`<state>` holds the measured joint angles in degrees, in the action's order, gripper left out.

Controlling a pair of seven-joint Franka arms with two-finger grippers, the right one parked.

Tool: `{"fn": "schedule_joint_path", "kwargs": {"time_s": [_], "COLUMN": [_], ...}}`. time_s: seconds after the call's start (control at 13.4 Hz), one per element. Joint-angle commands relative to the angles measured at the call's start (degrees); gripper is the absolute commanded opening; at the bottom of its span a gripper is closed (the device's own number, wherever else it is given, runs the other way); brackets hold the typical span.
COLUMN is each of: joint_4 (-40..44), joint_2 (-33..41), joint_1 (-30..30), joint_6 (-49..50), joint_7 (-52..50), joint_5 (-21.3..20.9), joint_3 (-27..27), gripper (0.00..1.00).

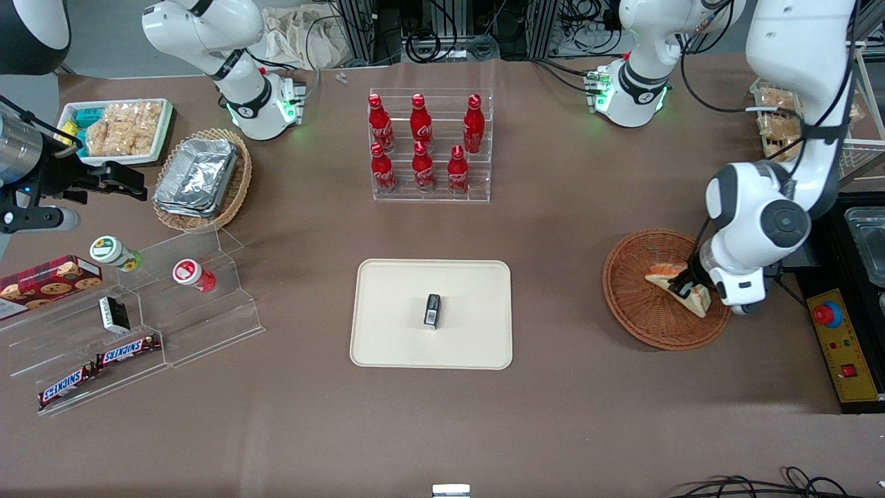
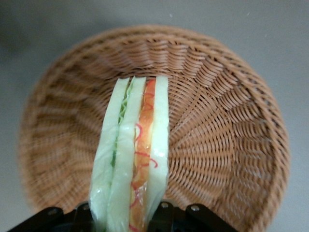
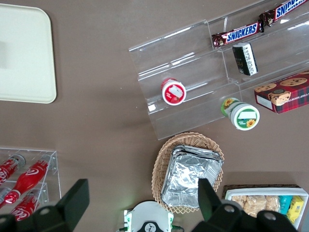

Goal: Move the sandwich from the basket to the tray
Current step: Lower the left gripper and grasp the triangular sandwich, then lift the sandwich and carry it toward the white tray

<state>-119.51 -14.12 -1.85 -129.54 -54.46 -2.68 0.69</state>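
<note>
The reddish-brown woven basket [image 1: 639, 308] stands toward the working arm's end of the table. The sandwich [image 1: 695, 299], a pale wedge with orange-red and green filling, is over the basket's bowl. My left gripper [image 1: 686, 285] reaches down into the basket and is shut on the sandwich. In the left wrist view the sandwich [image 2: 133, 154] stands on edge between the black fingers [image 2: 166, 217] of the gripper [image 2: 128, 216], with the basket [image 2: 222, 121] under it. I cannot tell whether the sandwich touches the weave. The cream tray [image 1: 394, 311] lies mid-table, apart from the basket.
A small black object [image 1: 432, 310] lies on the tray's middle. A clear rack of red bottles [image 1: 429, 145] stands farther from the camera. A yellow control box with a red button [image 1: 836, 339] lies beside the basket. An acrylic snack stand [image 1: 138, 311] and an oval foil-tray basket [image 1: 200, 176] are toward the parked arm's end.
</note>
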Motion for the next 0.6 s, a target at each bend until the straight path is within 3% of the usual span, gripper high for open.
{"fn": "schedule_joint_path", "kwargs": {"time_s": [0.0, 0.15, 0.52], "joint_4": [8.8, 12.6, 14.6], "joint_2": [4.0, 4.0, 3.1], "joint_1": [-0.7, -0.8, -0.8], "joint_6": [15.4, 21.2, 21.4], "joint_7": [3.1, 8.2, 19.1], "joint_5": [0.1, 0.3, 2.2], "joint_3": [-2.3, -5.7, -15.4], "gripper": [0.0, 0.0, 0.0]}}
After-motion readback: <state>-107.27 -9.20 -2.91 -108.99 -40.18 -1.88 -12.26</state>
